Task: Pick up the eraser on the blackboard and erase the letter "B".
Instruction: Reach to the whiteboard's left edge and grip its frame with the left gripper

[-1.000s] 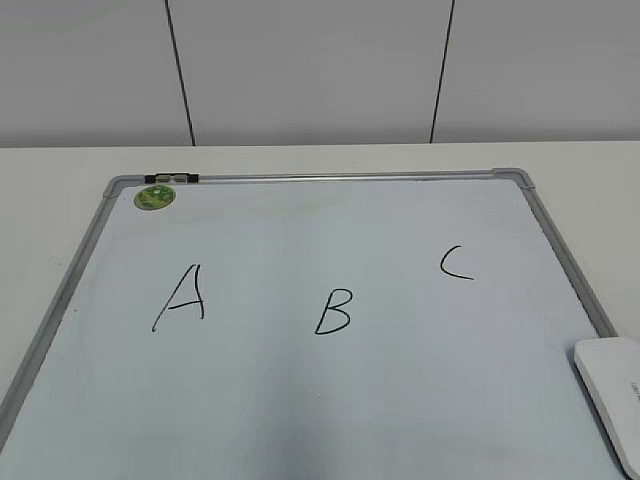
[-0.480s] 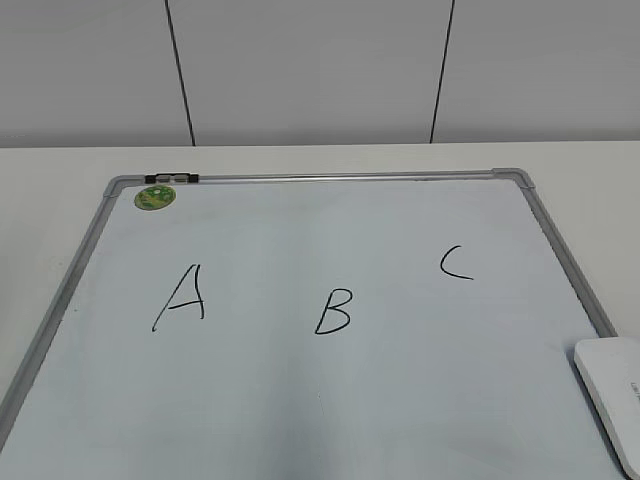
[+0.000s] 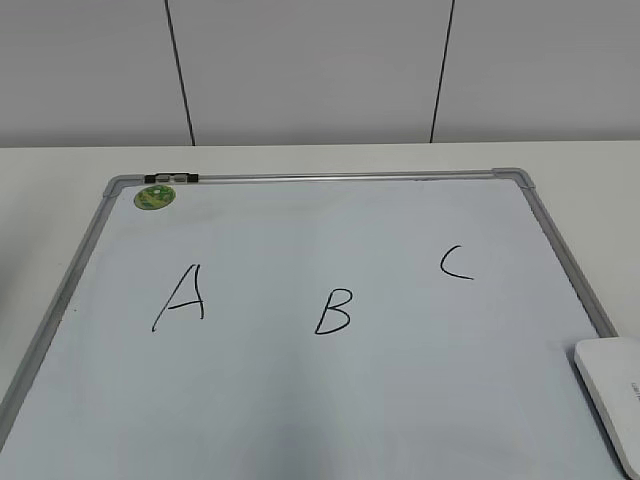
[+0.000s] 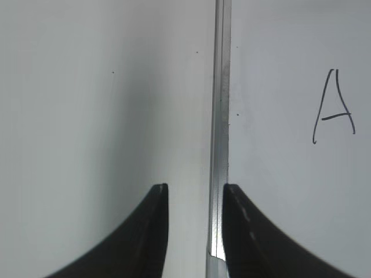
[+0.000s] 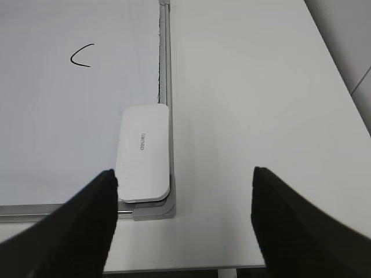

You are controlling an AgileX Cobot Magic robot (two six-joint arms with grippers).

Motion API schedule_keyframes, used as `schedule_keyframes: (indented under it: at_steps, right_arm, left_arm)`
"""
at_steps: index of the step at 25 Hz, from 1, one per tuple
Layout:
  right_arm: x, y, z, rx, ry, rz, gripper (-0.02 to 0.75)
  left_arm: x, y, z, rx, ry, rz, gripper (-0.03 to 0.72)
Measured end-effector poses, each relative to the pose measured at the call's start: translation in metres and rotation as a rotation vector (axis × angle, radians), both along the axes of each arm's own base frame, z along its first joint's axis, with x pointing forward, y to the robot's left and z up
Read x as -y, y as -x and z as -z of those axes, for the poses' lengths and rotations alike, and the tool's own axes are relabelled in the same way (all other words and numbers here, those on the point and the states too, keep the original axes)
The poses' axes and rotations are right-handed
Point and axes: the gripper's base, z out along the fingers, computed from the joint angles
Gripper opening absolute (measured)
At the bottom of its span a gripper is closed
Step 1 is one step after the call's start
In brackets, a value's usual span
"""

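A pale blackboard point(image 3: 300, 380) with a grey metal frame lies flat on a white surface point(image 5: 243, 87), carrying three handwritten marker letters: an "A" point(image 3: 181, 297) at left, the letter "B" point(image 3: 334, 311) near the middle, untouched, and a "C" point(image 3: 455, 263) at right. The eraser point(image 5: 145, 152), a white rounded block with small grey print, rests in the board's near right corner, its long side lying along the frame, well apart from the "B". The right tool point(image 5: 182, 217) hangs above that corner with its dark fingers spread wide and nothing between them, the eraser just ahead of and slightly left of the gap, a stance that suggests a pickup not yet begun. The left tool point(image 4: 194, 223) is parted more narrowly, also empty, poised over the board's left frame rail with the "A" off to one side, apparently kept clear of the work. A round green sticker point(image 3: 154, 197) marks the far left corner. Neither arm shows in the exterior view.
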Motion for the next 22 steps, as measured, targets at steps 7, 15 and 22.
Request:
schedule_keyframes:
  at_steps: [7,15,22]
  right_arm:
    - [0.000,0.000,0.000,0.000,0.000,0.000,0.533]
    - [0.000,0.000,0.000,0.000,0.000,0.000,0.533]
    - [0.000,0.000,0.000,0.000,0.000,0.000,0.533]
  left_arm:
    - [0.000,-0.062,0.022,-0.120,-0.017,0.031,0.241]
    - [0.000,-0.114,0.045,-0.225,-0.012,0.040,0.241]
    - [0.002,-0.148,0.072,-0.328,0.008,0.057,0.241]
